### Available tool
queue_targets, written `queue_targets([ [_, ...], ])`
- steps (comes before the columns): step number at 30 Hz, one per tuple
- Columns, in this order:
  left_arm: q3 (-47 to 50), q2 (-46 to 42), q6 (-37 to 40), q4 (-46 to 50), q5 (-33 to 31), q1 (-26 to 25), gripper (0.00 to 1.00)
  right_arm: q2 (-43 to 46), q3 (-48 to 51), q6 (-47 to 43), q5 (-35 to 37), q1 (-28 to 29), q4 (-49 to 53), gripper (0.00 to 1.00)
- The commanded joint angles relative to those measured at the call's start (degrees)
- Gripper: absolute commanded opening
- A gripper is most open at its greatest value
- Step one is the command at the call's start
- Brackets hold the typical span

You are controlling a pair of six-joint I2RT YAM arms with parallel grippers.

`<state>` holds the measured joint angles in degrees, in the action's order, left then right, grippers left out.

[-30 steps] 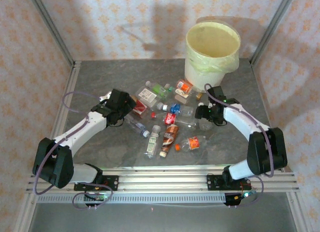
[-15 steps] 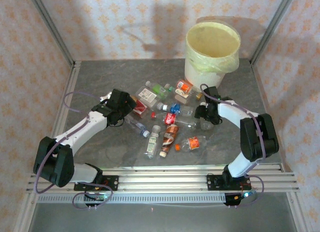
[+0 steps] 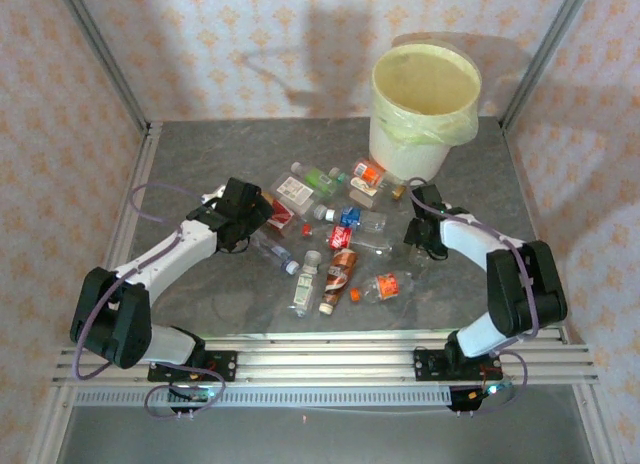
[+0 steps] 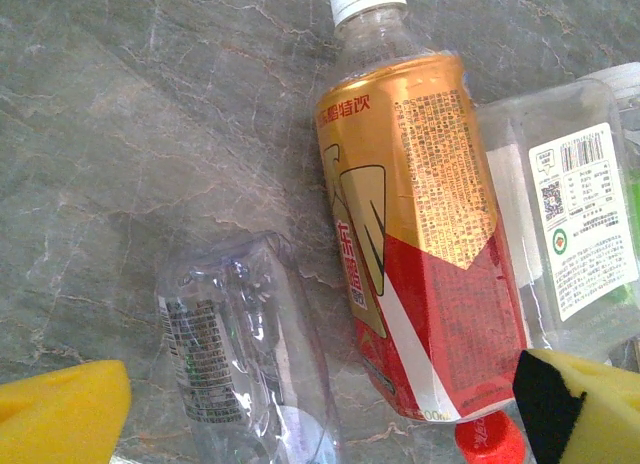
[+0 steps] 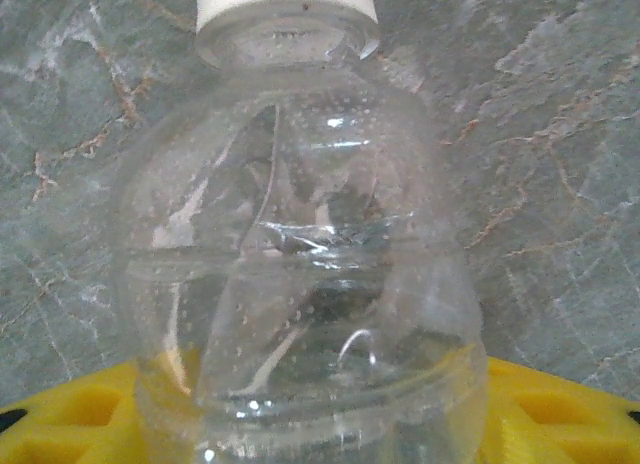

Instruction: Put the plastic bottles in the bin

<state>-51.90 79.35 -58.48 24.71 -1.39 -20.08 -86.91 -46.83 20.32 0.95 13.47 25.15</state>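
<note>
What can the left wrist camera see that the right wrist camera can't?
Left wrist camera: a gold and red bottle with a white cap, a crumpled clear bottle beside it, a white-labelled bottle and a red cap. Right wrist camera: one round clear bottle with a white cap, very close up. Both: the grey marbled table and yellow finger pads at the bottom corners.

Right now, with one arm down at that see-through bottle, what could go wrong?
1. The clear, dented plastic bottle with a white cap looks thin and rounded between the right arm's yellow fingers; it might crumple or squirt out.
2. The left arm's open yellow fingers straddle a gold-and-red labelled bottle and a crumpled clear bottle lying close together; closing might catch both or neither.
</note>
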Motion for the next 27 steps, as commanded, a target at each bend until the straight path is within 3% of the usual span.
queue_targets([
  [1, -1.74, 0.37, 0.20, 1.77, 0.07, 0.56, 1.00, 4.36, 2.51, 2.18, 4.80, 0.10, -3.11, 0.55],
  [9, -0.47, -0.55, -0.37, 0.63, 0.51, 0.56, 1.00, 13.90, 5.85, 0.59, 7.72, 0.15, -5.77, 0.47],
  [17, 1.07, -1.31, -0.61, -2.54, 1.38, 0.56, 1.00, 23.71, 9.74, -1.11, -2.26, 0.15, -15.00, 0.44],
  [22, 1.35, -1.54, -1.29, -3.35, 1.39, 0.57, 1.00, 30.22, 10.46, -0.43, -1.66, 0.15, -18.29, 0.43],
  [27, 1.51, -3.34, -4.65, 0.87, -3.37, 0.65, 1.00, 35.22, 5.58, -3.17, 0.44, 0.15, -16.21, 0.43],
])
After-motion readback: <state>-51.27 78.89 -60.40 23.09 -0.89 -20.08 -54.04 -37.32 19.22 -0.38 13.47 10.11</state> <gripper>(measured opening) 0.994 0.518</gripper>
